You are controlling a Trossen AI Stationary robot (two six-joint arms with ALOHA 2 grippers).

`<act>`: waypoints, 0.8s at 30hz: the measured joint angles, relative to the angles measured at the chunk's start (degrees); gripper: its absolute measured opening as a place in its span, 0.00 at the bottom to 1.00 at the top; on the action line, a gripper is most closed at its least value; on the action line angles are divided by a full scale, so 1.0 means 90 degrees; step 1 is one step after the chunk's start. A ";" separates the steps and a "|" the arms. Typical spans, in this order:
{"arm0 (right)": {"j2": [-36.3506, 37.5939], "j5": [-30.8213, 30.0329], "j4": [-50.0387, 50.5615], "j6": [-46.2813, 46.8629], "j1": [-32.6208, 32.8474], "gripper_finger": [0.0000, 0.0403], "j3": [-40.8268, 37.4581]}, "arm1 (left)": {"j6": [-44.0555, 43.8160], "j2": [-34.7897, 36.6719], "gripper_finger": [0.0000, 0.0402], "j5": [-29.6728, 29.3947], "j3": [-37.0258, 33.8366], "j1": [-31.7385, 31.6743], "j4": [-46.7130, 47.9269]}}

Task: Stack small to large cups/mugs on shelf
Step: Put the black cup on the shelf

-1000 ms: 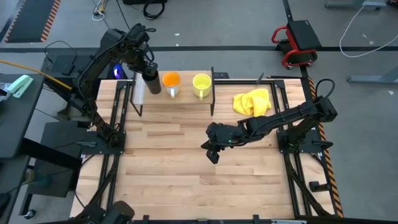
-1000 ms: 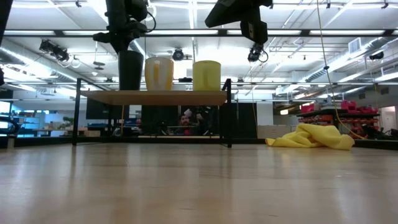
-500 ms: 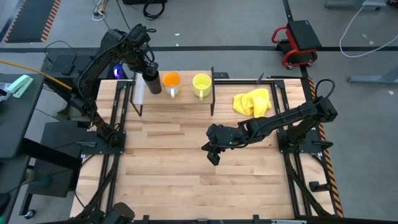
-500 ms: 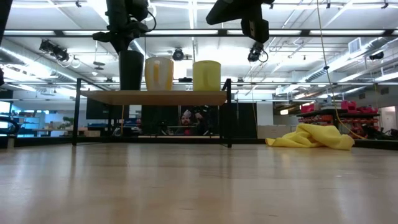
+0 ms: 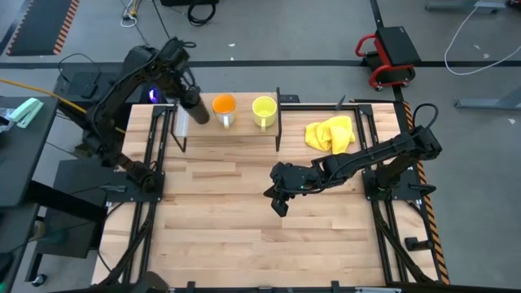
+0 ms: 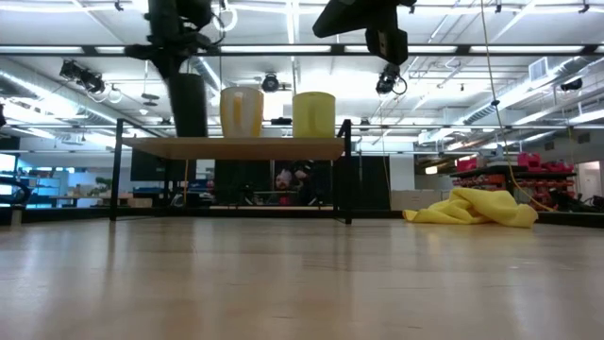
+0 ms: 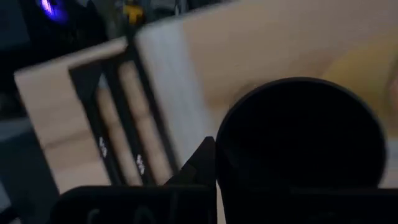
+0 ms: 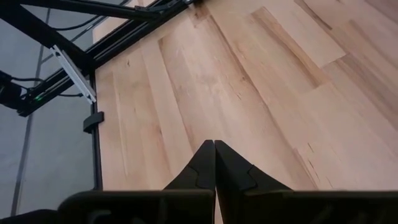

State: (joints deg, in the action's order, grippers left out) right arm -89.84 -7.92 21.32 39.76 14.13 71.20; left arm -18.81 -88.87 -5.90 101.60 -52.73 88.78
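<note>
My left gripper (image 5: 190, 98) is shut on the tall black cup (image 5: 195, 110) at the left end of the shelf (image 5: 244, 132). The cup (image 6: 187, 99) stands tilted there. An orange mug (image 5: 224, 106) and a yellow mug (image 5: 263, 108) stand on their bases on the shelf board (image 6: 236, 148), to the right of the cup. My right gripper (image 5: 277, 201) is shut and touches nothing, hanging above the middle of the table; its fingers (image 8: 205, 168) meet over bare wood. My left gripper holds the black cup by its upper part (image 6: 181, 77), coming from above and pointing down. In the wrist view one finger (image 7: 198, 163) lies against the cup's outer wall (image 7: 227, 149); the cup hides the other. The cup tilts, its base at board level; whether it touches I cannot tell.
A crumpled yellow cloth (image 5: 330, 133) lies on the table to the right of the shelf. Thin black posts (image 5: 278, 118) stand at the shelf's ends. Open tabletop (image 5: 228, 220) spreads on the near side of the shelf.
My left gripper has moved a little toward the table's left edge, keeping its hold on the black cup. The cup has shifted left with it, away from the orange mug, and has tipped from upright to tilted.
</note>
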 joint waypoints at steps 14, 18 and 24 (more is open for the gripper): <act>0.0000 0.0002 0.0000 -0.0215 -0.0197 0.01 0.0000 | 0.0154 0.0406 0.02 0.0140 0.0156 -0.0061 0.0092; 0.0000 0.0005 0.0000 -0.0191 -0.0167 0.01 0.0000 | 0.0150 0.0310 0.04 0.0142 0.0153 -0.0029 0.0088; 0.0000 0.0007 0.0000 -0.0106 -0.0165 0.01 0.0000 | 0.0171 0.0171 0.03 0.0138 0.0153 -0.0029 0.0130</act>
State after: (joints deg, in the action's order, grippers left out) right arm -89.84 -7.86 21.32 38.80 12.64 71.20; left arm -17.28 -87.34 -4.66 102.98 -52.99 89.95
